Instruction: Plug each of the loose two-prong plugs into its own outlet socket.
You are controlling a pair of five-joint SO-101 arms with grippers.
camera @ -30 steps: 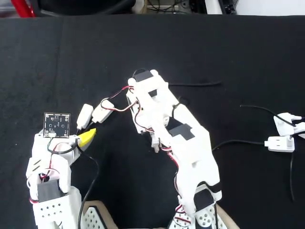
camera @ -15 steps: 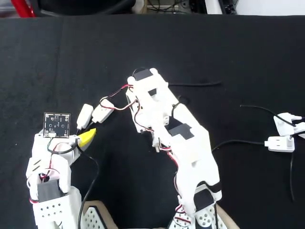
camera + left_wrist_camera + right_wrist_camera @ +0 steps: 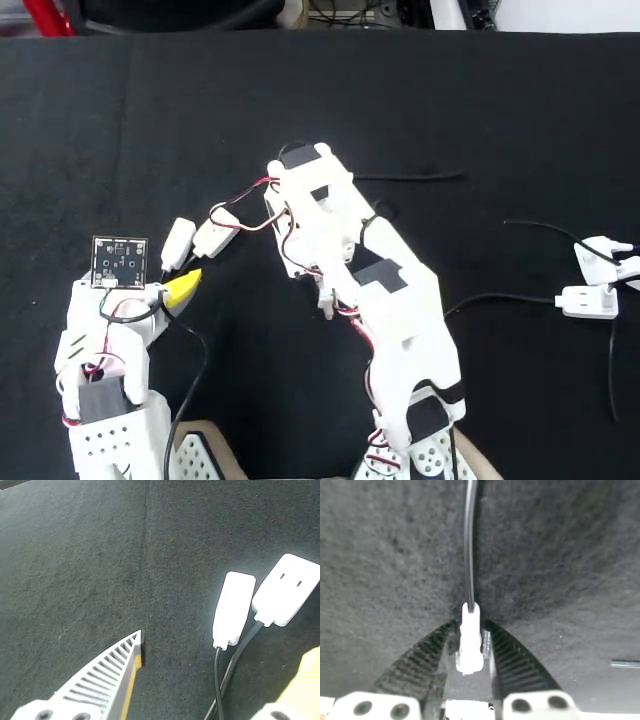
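Note:
Two white outlet sockets (image 3: 178, 242) (image 3: 217, 233) lie side by side on the black table, left of centre. In the left wrist view the near socket (image 3: 232, 607) shows its side and the other socket (image 3: 285, 595) shows two slots; black cords trail from both. My left gripper (image 3: 220, 680) is open just short of them, with its yellow finger (image 3: 183, 288) beside their cords. My right gripper (image 3: 470, 625) is shut on a small white plug (image 3: 470, 642), whose black cord (image 3: 470, 540) runs away over the cloth. In the high view the right gripper (image 3: 300, 165) lies at mid-table.
Two more white connector pieces (image 3: 600, 252) (image 3: 588, 300) with black cords lie near the table's right edge. A thin black cord (image 3: 410, 178) crosses the cloth behind the right arm. The far quarter of the table (image 3: 150, 100) is bare black cloth.

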